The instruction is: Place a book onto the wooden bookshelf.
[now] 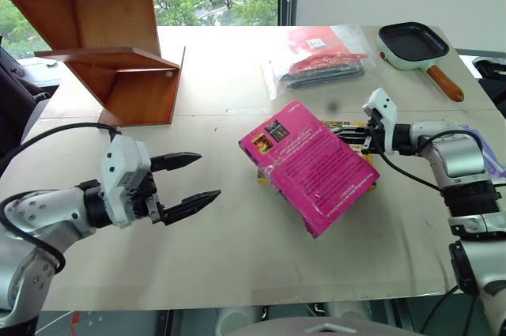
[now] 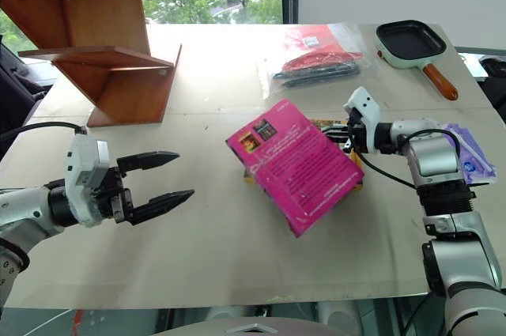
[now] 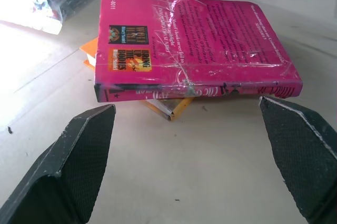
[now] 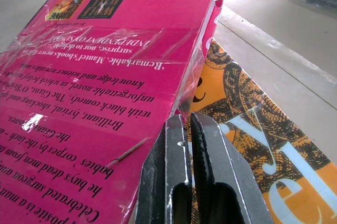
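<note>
The magenta-pink book (image 1: 308, 166), wrapped in glossy plastic, lies tilted in the middle of the table, partly on top of a yellow book (image 4: 253, 145). My right gripper (image 1: 349, 140) is shut, its tips wedged at the pink book's right edge, between its cover and the yellow book; in the right wrist view the right gripper (image 4: 188, 119) holds nothing between its fingers. My left gripper (image 1: 208, 176) hovers open to the left of the book and points toward it, with the spine showing between its pads (image 3: 79, 161). The wooden bookshelf (image 1: 111, 43) stands at the far left of the table.
A clear plastic bag of red and black items (image 1: 324, 55) lies at the back centre. A dark frying pan with a wooden handle (image 1: 413, 42) sits at the back right. A purple packet (image 2: 470, 154) lies by my right arm. Bare tabletop (image 1: 213, 115) stretches between book and shelf.
</note>
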`<action>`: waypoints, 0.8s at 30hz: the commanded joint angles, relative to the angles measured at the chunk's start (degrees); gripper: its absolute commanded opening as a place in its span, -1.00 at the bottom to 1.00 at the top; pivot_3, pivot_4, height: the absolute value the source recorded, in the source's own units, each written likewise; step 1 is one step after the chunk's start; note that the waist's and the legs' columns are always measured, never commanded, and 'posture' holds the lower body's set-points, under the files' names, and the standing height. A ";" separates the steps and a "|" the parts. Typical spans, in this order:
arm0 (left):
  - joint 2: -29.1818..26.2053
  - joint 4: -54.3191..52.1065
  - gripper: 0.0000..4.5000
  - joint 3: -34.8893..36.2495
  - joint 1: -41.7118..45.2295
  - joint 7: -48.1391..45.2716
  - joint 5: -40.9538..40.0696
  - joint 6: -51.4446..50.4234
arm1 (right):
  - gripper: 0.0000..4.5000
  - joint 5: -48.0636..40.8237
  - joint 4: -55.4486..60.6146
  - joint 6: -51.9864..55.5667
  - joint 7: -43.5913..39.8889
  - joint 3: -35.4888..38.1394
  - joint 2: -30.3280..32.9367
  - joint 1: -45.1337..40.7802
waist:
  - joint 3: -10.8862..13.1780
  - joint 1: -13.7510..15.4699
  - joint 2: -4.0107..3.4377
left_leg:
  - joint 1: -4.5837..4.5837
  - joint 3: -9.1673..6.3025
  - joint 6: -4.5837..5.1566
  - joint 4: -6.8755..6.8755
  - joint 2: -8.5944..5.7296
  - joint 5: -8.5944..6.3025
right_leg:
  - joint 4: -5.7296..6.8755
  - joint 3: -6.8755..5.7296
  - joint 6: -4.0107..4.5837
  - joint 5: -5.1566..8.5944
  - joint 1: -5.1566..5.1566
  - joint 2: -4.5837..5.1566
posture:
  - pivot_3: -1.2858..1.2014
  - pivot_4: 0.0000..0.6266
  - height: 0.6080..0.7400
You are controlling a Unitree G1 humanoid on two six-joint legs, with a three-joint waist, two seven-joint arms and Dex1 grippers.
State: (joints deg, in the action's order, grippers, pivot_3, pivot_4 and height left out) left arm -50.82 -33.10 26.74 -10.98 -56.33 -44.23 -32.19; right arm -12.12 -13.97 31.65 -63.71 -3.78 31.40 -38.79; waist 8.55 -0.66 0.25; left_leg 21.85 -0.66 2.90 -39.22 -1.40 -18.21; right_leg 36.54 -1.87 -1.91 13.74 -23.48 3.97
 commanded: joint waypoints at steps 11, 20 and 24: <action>3.04 -2.93 1.00 -0.16 -3.21 0.51 -2.70 0.00 | -0.99 -2.70 -6.24 -13.32 0.65 6.06 2.06 1.32 | 0.00 0.09 0.01 | 0.00 0.00 0.00 0.00 0.00 0.00 | 0.00 0.00 0.00 0.00 0.00 -0.01 | 0.03 -0.52 1.00; 19.78 -14.32 1.00 -11.96 -9.34 26.61 -24.13 -8.75 | 0.18 -16.45 13.43 -7.19 -1.97 19.37 8.64 19.04 | -0.07 0.60 0.06 | 0.01 -0.03 0.02 0.00 0.02 -0.01 | 0.00 0.03 -0.01 0.00 0.05 0.08 | 0.03 -0.52 1.00; 21.43 -13.97 1.00 -19.50 -11.43 42.30 -35.19 -13.49 | 0.86 -23.40 25.23 -4.85 -6.69 27.80 12.55 36.74 | -0.11 1.69 0.06 | -0.03 -0.10 0.04 0.00 0.02 -0.02 | 0.00 0.05 -0.01 0.00 0.10 0.10 | 0.03 -0.52 1.00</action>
State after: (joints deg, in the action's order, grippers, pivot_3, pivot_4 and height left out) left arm -29.04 -46.64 8.94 -22.90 -20.69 -73.40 -44.24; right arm -32.10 5.45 26.39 -67.70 19.37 42.16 -6.69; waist 8.44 1.03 0.31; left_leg 21.72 -0.75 2.94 -39.23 -1.37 -18.23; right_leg 36.61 -1.80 -1.92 13.74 -23.33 4.06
